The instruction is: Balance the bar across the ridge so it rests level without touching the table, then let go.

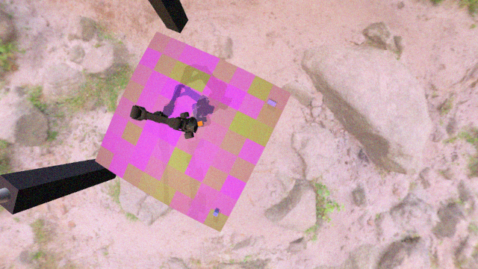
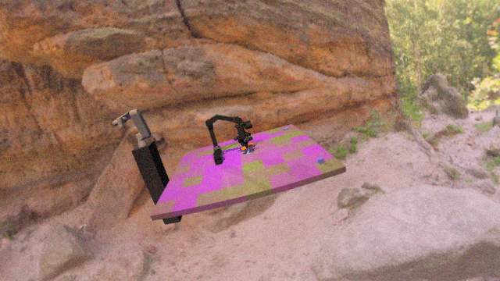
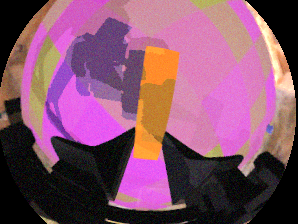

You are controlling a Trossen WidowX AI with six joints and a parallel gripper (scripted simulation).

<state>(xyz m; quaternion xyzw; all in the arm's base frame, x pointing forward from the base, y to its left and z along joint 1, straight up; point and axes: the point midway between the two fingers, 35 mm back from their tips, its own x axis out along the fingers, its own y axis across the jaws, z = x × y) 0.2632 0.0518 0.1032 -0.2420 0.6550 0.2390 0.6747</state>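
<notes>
The arm [image 2: 219, 119] arches up from its base and bends down over the surface [image 2: 234, 183]. The tool [image 3: 148, 156] is clamped on the orange bar [image 3: 154, 103], held above the surface.

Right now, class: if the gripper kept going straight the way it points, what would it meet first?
The gripper, shut on the orange bar, points down at the table. Nothing else shows in its line, so the bar's far end would probably touch the table first; the gap is unclear.

Orange bar [image 3: 154, 99], flat rectangular strip, clamped at near end between fingers, held above checkered counter [image 3: 220, 103]
</notes>
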